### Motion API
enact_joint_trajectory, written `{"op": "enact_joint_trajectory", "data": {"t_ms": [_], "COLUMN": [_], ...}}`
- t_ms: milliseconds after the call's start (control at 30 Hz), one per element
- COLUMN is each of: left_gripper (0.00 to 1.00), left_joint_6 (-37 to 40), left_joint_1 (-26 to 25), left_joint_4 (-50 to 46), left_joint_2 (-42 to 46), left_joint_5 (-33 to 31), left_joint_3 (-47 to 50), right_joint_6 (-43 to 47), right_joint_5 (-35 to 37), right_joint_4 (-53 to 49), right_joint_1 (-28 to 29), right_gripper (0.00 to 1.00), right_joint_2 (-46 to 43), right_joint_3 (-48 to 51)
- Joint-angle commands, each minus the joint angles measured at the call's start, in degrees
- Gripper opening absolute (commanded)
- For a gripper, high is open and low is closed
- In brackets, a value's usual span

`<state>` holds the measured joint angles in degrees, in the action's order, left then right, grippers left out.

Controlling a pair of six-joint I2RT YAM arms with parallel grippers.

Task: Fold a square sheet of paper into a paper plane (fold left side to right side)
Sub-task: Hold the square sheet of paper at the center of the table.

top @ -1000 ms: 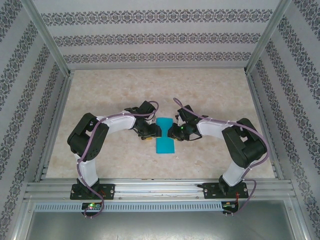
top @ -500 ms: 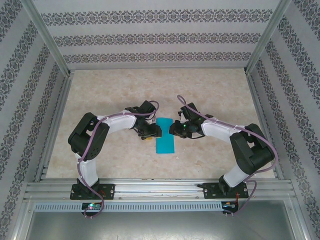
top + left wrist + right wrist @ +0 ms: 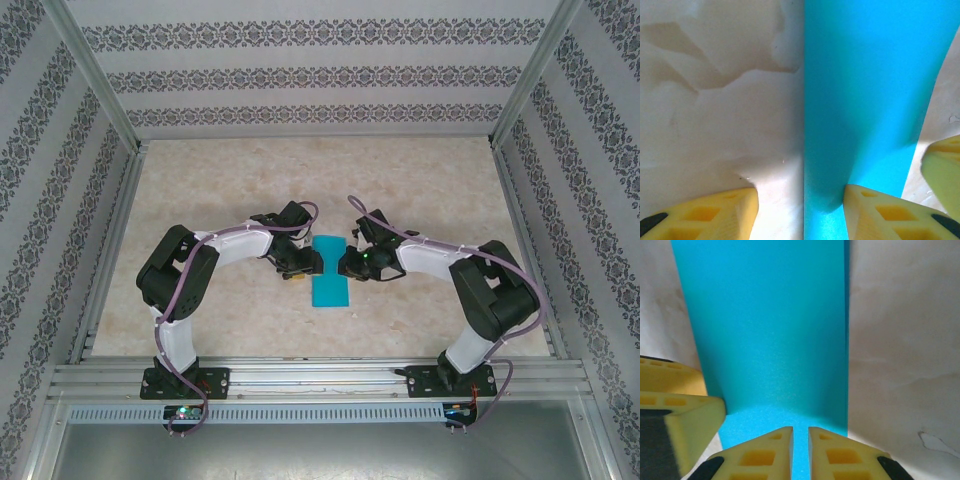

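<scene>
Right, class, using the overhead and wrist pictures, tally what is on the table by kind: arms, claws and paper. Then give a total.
Robot arms: 2 (left arm, right arm)
Claws: 2 (left claw, right claw)
Sheets of blue paper: 1
Total: 5

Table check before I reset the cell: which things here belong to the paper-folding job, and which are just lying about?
Job: blue paper, a narrow strip; left end effector; right end effector.
Not the job: table, patterned walls, metal frame, all fixed parts of the cell.
</scene>
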<state>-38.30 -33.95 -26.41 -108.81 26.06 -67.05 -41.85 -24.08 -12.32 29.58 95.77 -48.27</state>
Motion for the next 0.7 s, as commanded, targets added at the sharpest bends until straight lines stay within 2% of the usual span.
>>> {"op": "enact_joint_trajectory", "data": {"t_ms": [0,400,667], "left_gripper": [0.51,0.53,0.59], "left_joint_6": [1.0,1.1,2.5], "left_joint_1": [-1.8,-1.8,-1.2], "left_joint_4": [2.2,2.0,1.7], "left_joint_2": [-6.1,-4.0,5.3], "left_joint_5": [-0.1,-1.3,-4.7], "left_joint_3": [1.7,1.8,1.2], "right_joint_6": [0.3,0.2,0.7], "right_joint_5": [-0.7,1.0,2.4], "right_joint_4": [0.5,-2.5,-5.0], "right_joint_1": [0.7,0.7,0.7], "right_gripper": [0.15,0.09,0.06], "right_joint_2": [1.3,4.7,6.1], "right_joint_3": [-1.1,-0.2,-0.3]}}
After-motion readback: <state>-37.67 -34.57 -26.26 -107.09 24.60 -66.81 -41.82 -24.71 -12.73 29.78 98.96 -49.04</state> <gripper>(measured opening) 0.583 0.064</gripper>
